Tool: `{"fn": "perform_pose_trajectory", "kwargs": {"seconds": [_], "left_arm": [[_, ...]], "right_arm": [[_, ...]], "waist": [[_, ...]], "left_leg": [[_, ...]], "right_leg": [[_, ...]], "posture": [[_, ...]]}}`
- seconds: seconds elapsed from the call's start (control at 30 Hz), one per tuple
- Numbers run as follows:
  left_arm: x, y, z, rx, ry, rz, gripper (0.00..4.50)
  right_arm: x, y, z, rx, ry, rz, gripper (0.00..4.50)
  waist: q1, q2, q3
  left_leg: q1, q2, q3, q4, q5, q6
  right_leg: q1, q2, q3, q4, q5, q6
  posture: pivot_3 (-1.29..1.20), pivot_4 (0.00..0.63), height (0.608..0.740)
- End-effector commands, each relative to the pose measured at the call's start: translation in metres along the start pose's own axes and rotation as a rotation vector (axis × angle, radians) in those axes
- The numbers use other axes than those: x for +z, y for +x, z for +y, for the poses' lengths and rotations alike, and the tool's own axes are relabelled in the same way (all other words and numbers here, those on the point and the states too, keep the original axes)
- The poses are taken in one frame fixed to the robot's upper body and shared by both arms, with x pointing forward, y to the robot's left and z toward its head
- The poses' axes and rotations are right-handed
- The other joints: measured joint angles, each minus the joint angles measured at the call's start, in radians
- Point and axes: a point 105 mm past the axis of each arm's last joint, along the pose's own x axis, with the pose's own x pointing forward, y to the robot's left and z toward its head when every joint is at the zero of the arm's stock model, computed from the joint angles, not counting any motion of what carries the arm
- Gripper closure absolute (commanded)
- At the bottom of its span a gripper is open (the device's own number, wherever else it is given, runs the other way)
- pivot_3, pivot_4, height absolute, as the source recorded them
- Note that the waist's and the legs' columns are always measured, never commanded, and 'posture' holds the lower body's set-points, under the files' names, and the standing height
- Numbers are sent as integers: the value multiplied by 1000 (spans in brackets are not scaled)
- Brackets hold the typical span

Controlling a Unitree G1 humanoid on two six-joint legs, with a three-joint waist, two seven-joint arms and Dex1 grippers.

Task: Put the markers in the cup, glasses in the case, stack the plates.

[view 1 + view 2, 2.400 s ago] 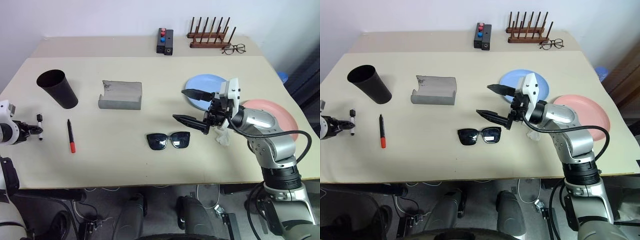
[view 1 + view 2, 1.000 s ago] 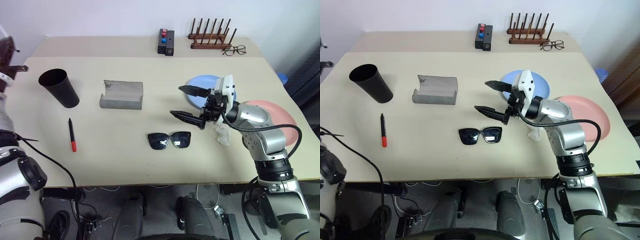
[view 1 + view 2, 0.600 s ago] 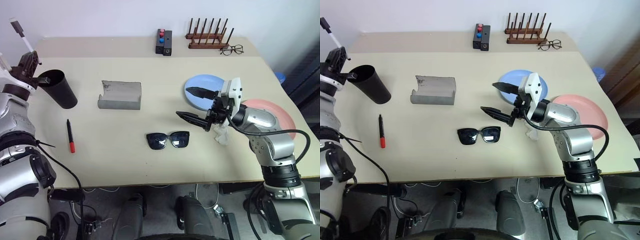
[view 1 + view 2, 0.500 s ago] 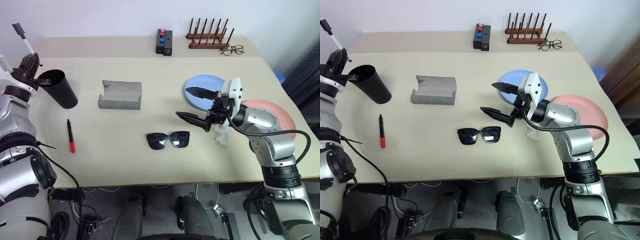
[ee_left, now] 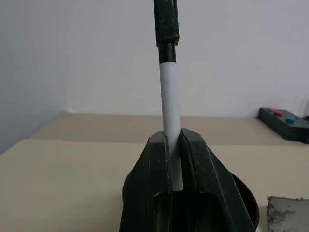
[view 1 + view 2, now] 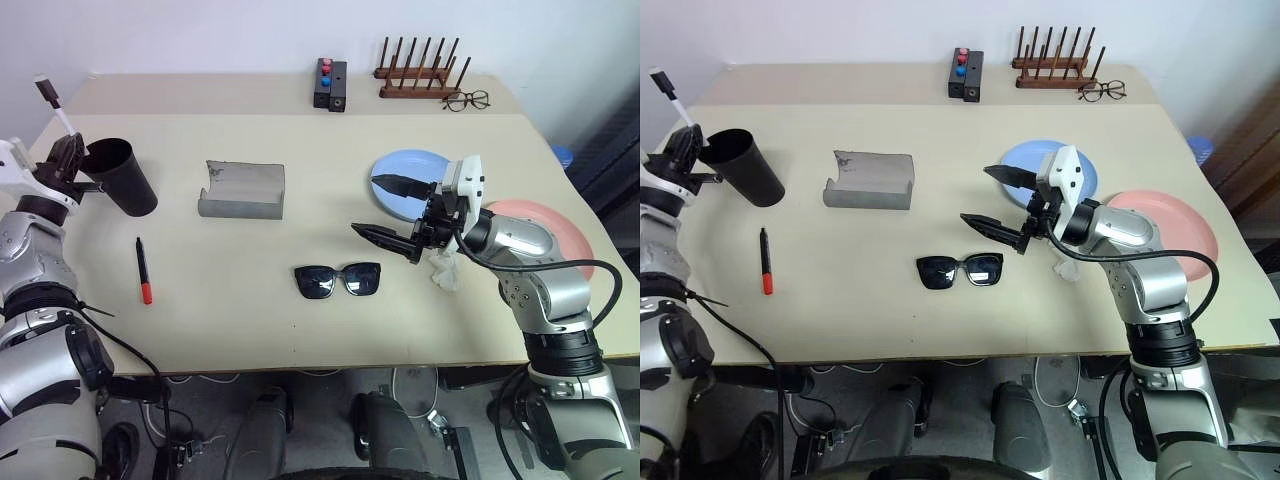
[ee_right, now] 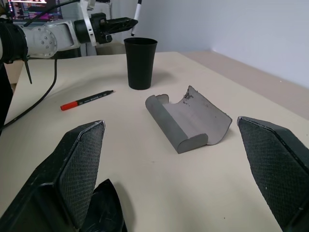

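1. Your left gripper is pinched tight on a white marker with a black cap; the marker stands nearly upright between the fingers, its cap end up.
2. That gripper hovers just beside the rim of the black cup, on the side nearer the table's left edge. From the left wrist view the cup's mouth sits right behind the fingers, though you cannot tell whether the marker's lower end is over the opening.
3. A second marker, dark with a red end, lies flat on the table, in front of the cup and apart from it.
4. The grey case lies open to the right of the cup, its flap folded back, nothing inside.
5. The black sunglasses rest on the table in front of the case, lenses toward you.
6. Your right gripper is spread wide and holds nothing; it hangs above the table, just right of and beyond the sunglasses.
7. The light blue plate lies behind that gripper; the pink plate lies to its right, beside it, not stacked.
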Motion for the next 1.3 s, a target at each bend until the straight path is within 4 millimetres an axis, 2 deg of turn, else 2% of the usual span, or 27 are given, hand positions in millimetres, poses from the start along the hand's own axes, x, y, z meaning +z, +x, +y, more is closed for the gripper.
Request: {"fn": "perform_pose_trajectory", "kwargs": {"seconds": [0.03, 0.37, 0.5, 0.63, 0.7, 1.1, 1.2, 1.3], "left_arm": [[13, 2, 1, -4, 26, -39, 4441], [11, 5, -5, -27, 32, -31, 4441], [12, 5, -5, -35, 38, -33, 2918], [14, 5, -5, -32, 46, -43, 829], [15, 5, -5, -32, 46, -50, 24], [24, 3, -4, -34, 20, -92, 24], [33, 3, -12, -114, -23, -107, 24], [52, -4, -17, -212, -72, -60, 24]], "right_arm": [[16, -1, 0, 1, -50, -33, 0], [16, -1, 0, -7, -52, -35, 0], [17, 0, 0, -9, -53, -38, 0], [18, 0, 0, -8, -53, -39, 0], [18, 0, 0, -9, -55, -40, 0], [19, 2, -1, -7, -59, -42, 0], [19, 1, -1, -8, -54, -42, 0], [17, -4, -5, -21, -51, -24, 0]], "waist": [[0, 0, 0], [0, 0, 0], [0, 0, 0], [0, 0, 0], [0, 0, 0], [0, 0, 0], [-1, 0, 0], [-3, 0, 0]], "left_leg": [[0, 0, 0, 0, 0, 0], [0, 0, 0, 0, 0, 0], [0, 0, 0, 0, 0, 0], [0, 0, 0, 0, 0, 0], [0, 0, 0, 0, 0, 0], [0, 0, 0, 0, 0, 0], [0, 0, 0, 0, 0, 0], [0, 0, 0, 0, 0, 0]], "right_leg": [[0, 0, 0, 0, 0, 0], [0, 0, 0, 0, 0, 0], [0, 0, 0, 0, 0, 0], [0, 0, 0, 0, 0, 0], [0, 0, 0, 0, 0, 0], [0, 0, 0, 0, 0, 0], [0, 0, 0, 0, 0, 0], [0, 0, 0, 0, 0, 0]], "posture": [[0, 150, 740], [0, 150, 740], [0, 150, 740], [0, 150, 740], [0, 150, 740], [0, 150, 740], [0, 150, 740], [0, 150, 740]]}}
